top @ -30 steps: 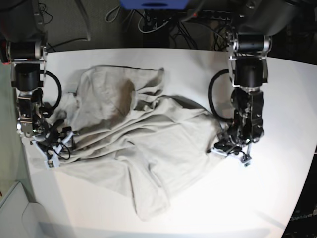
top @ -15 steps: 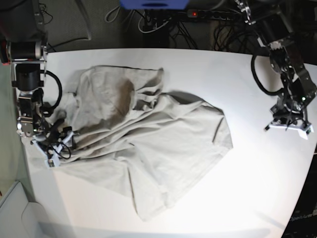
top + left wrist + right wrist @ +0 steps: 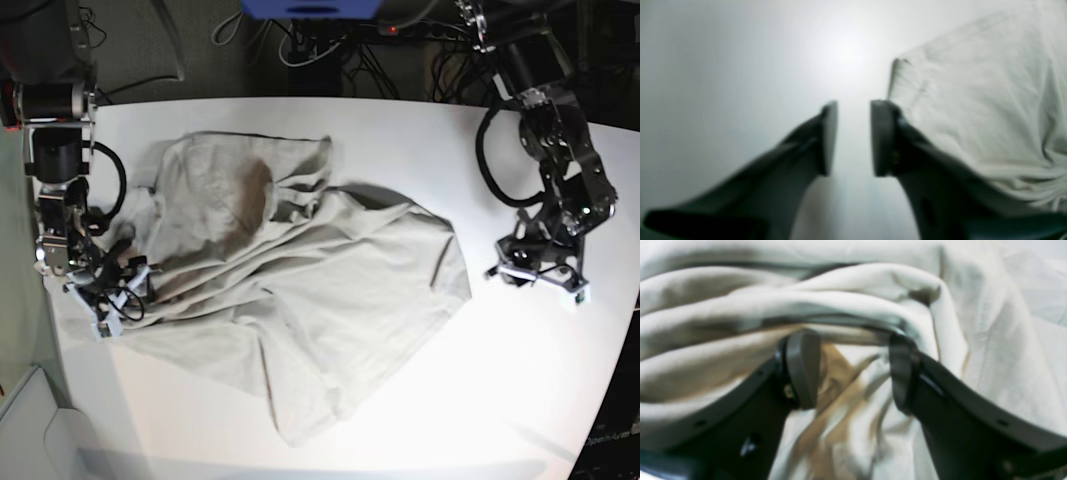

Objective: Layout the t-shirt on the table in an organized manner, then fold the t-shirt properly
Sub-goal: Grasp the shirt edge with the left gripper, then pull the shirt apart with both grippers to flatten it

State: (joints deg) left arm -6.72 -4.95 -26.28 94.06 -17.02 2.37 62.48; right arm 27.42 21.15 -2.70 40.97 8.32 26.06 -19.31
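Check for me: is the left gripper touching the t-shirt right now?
Apart. In the base view the left gripper sits over bare table, a clear white gap separating it from the t-shirt edge.

Left arm: reaches in from the rear, elbow bent, wrist turned downward. Left gripper: raised well above the table, just beside the shirt edge; jaws parted with a narrow gap, nothing between them.

Right arm: hangs down along the opposite side, cable looped at the forearm. Right gripper: at the shirt's edge; jaws spread wide, cloth folds lying between and over the fingers.
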